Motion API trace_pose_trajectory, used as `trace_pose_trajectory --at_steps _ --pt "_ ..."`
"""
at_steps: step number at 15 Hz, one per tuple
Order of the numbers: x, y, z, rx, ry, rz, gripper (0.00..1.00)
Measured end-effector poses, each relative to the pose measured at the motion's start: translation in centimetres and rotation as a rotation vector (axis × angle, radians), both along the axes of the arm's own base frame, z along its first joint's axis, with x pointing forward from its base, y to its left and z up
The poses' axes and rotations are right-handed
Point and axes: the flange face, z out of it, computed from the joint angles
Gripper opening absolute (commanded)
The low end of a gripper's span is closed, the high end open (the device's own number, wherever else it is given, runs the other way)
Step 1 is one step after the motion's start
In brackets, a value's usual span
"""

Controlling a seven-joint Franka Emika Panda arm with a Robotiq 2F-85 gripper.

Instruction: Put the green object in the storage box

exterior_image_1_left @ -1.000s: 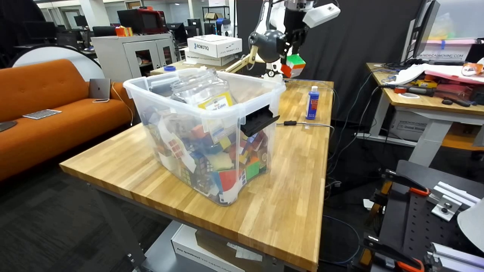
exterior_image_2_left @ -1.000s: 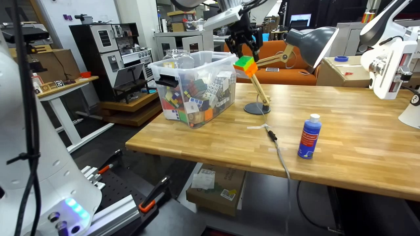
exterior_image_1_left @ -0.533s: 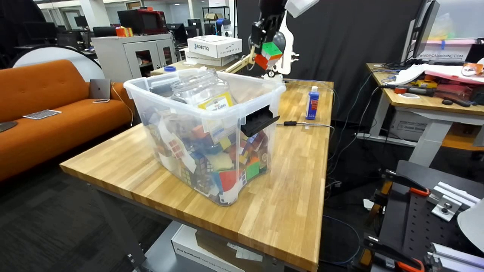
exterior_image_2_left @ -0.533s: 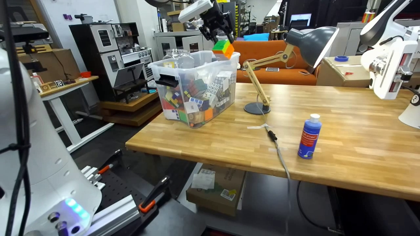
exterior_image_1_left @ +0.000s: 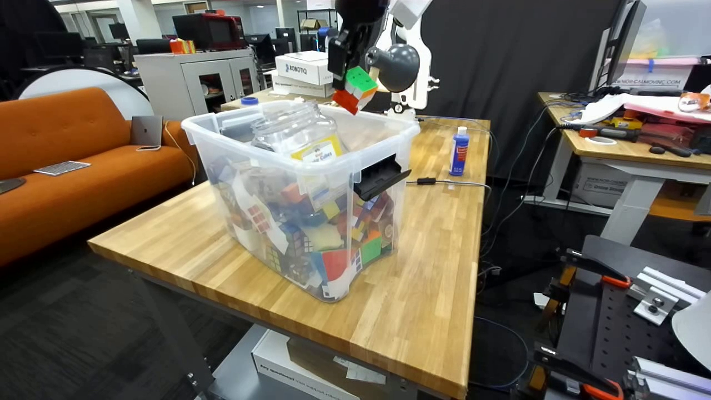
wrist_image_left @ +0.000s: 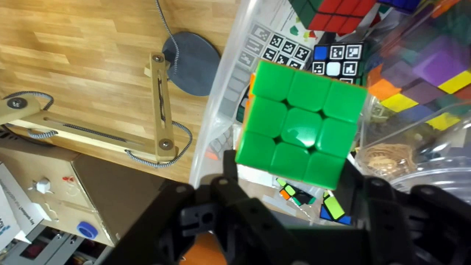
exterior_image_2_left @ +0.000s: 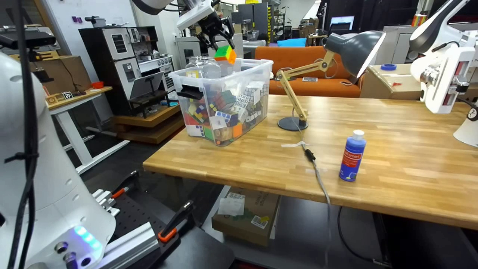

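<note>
Robot base [exterior_image_2_left: 56, 179]: white, at the left edge in an exterior view, with blue lights [exterior_image_2_left: 87, 238] glowing low on it and black cables [exterior_image_2_left: 31, 142] hanging in front.
Toy kitchen [exterior_image_2_left: 123, 61]: black and white, in the background beyond the wooden table [exterior_image_2_left: 257, 160].
Tub [exterior_image_2_left: 241, 74]: see-through plastic with a whitish rim, upright on the table, its top open, a black latch [exterior_image_2_left: 191, 92] on its side; puzzle cubes [exterior_image_2_left: 242, 101] show through the walls.
Jar [exterior_image_2_left: 201, 69]: clear, inside the tub, with a yellow-and-white label [exterior_image_1_left: 322, 150].
Gripper [exterior_image_2_left: 224, 45]: black, angled downward over the tub; its jaws are clamped on the green cube [exterior_image_2_left: 225, 55], fingers [wrist_image_left: 230, 163] pressing two opposite sides in the wrist view.
Green cube: up in the air, tilted, over the tub's open top near the jar; green face upward, with orange, red and white sides showing across the exterior views. In the wrist view it hides part of the tub's contents.
Sofa [exterior_image_2_left: 302, 56]: orange, in the background past the table.
Lamp [exterior_image_2_left: 349, 52]: grey shade on a wooden arm, its dark round base on the table near the tub, its cord [exterior_image_2_left: 317, 172] crossing the table.
Bottle [exterior_image_2_left: 351, 155]: blue with a white cap and red label, upright on the table, well apart from the tub.
</note>
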Motion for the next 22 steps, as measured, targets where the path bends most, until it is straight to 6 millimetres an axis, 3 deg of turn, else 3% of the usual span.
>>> trace_pose_trajectory --at_steps 2,7,8,9,13,22 --pt "-0.6 1.1 -1.2 -0.003 0.024 0.021 0.37" --pt "-2.0 1.4 -6.7 0.008 0.145 0.042 0.37" --pt "-2.0 1.4 -7.5 0.011 0.161 0.043 0.53" --pt "-1.9 1.3 -7.9 0.014 0.172 0.044 0.87" --pt "-1.7 0.7 -7.8 0.032 0.177 0.033 1.0" --pt "-1.1 -1.5 -5.5 0.059 0.117 -0.006 1.0"
